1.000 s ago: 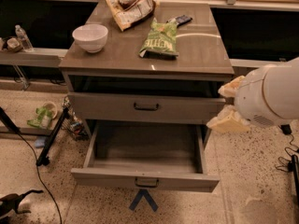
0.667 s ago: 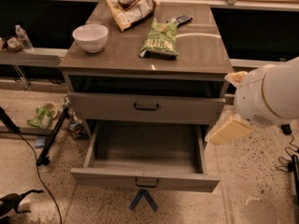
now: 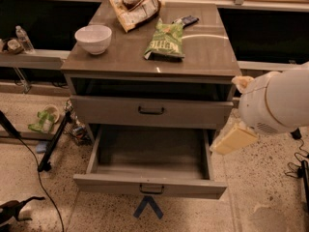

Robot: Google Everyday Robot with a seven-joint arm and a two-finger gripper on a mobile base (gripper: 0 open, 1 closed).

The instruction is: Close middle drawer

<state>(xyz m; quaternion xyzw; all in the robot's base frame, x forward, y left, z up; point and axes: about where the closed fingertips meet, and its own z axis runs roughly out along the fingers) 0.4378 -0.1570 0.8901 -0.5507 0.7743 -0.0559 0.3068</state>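
Gripper (image 3: 231,114) at the cabinet's right side, fingers spread wide, level with the top drawer front (image 3: 193,112); middle drawer (image 3: 106,181) pulled far out below.
Left to right: water bottle (image 3: 21,37) on a low ledge (image 3: 38,59); black stand leg (image 3: 53,141); white bowl (image 3: 94,37), tan bag (image 3: 135,11); blue tape mark (image 3: 147,207) before the drawer; green snack bag (image 3: 166,41); plain cabinet top (image 3: 207,47); speckled floor (image 3: 270,192).

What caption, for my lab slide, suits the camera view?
The middle drawer stands open and empty; the end effector hangs off its right side, beside the cabinet.
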